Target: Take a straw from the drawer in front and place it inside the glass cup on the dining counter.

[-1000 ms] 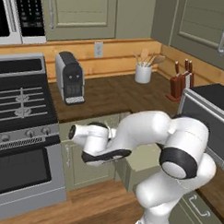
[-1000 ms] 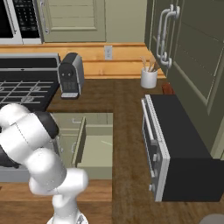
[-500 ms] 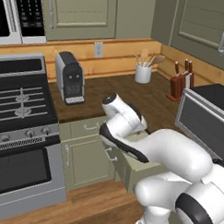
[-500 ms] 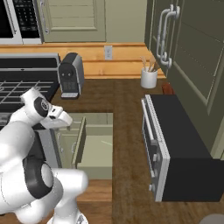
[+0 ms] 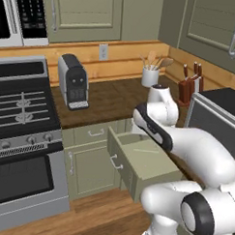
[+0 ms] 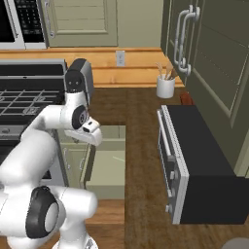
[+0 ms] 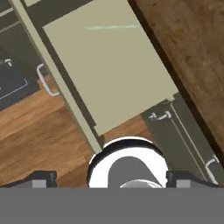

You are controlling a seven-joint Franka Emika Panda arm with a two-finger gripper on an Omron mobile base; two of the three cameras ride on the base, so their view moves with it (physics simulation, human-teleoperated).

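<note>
Going from the left, the stove (image 5: pixel 23 110) and the coffee machine (image 5: pixel 73 81) are sitting where they were a second ago, so the base is not driving; what is changing is the arm, which has been swinging from a low, folded pose up over the worktop (image 5: pixel 110 97) and is now reaching out above the open drawer (image 5: pixel 137 161). In the hand view the camera is looking straight down into that drawer, and the straw (image 7: pixel 113 27) is lying flat on its pale floor near one end, clear of the walls. The gripper (image 7: pixel 111 177) is hanging well above it with its two finger tips (image 7: pixel 41 177) spread wide apart and nothing between them. The pick appears to be just starting: the hand is lining up, and a descent onto the straw looks like the next need.
</note>
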